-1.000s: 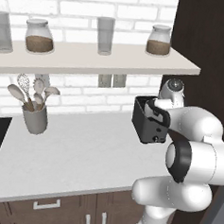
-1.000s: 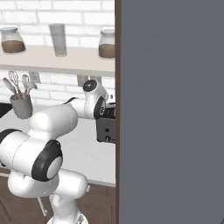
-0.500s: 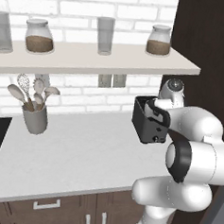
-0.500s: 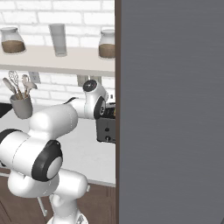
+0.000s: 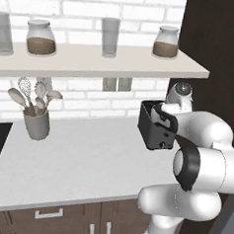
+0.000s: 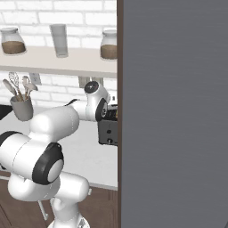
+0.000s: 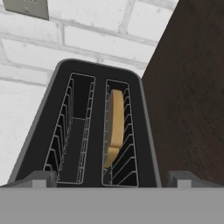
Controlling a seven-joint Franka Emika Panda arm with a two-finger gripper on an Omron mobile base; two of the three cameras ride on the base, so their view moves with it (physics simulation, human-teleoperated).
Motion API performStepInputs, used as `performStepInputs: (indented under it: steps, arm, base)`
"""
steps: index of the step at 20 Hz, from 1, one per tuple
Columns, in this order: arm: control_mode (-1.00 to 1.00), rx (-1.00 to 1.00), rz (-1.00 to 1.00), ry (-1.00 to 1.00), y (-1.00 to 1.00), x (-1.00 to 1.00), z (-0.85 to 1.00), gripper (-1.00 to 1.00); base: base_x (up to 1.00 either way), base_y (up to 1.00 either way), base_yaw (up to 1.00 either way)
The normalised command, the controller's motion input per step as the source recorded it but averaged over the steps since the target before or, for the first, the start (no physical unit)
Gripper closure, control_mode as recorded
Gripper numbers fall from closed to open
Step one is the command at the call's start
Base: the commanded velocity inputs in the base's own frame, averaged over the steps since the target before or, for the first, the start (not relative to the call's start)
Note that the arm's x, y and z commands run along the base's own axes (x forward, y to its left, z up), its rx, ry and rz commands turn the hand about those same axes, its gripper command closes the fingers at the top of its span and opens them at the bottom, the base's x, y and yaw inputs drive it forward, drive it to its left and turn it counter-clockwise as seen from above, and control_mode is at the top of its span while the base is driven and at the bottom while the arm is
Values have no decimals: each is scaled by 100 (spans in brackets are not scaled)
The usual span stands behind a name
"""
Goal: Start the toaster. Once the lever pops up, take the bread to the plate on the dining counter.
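- At the centre of your hand view: toaster [image 7: 96, 131], black, two slots.
- Bread [image 7: 114, 127]: upright in the right-hand slot, above and between your fingertips [image 7: 40, 179].
- Gripper [image 7: 111, 180]: fingers spread wide at the frame's lower edge, holding nothing.

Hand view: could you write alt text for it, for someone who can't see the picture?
Looking down into a black toaster with two slots: a pale slice of bread stands on edge in the right slot, the left slot is empty. Two light grey fingers stand wide apart at the bottom edge, with a white brick wall behind and a dark brown panel at right.
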Motion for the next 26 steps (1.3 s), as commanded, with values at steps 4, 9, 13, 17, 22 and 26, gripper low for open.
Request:
performStepInputs:
  steps: [4, 9, 13, 17, 22, 26]
  arm:
    - [-100, 0, 0, 0, 0, 0, 0, -100]
    - [-100, 0, 0, 0, 0, 0, 0, -100]
    - [-100, 0, 0, 0, 0, 0, 0, -100]
    - [-100, 0, 0, 0, 0, 0, 0, -100]
    - [-100, 0, 0, 0, 0, 0, 0, -100]
    - [-100, 0, 0, 0, 0, 0, 0, -100]
  base:
    - [0, 0, 0]
    - [0, 0, 0]
    - [0, 0, 0]
    - [0, 0, 0]
    - [0, 0, 0]
    - [0, 0, 0]
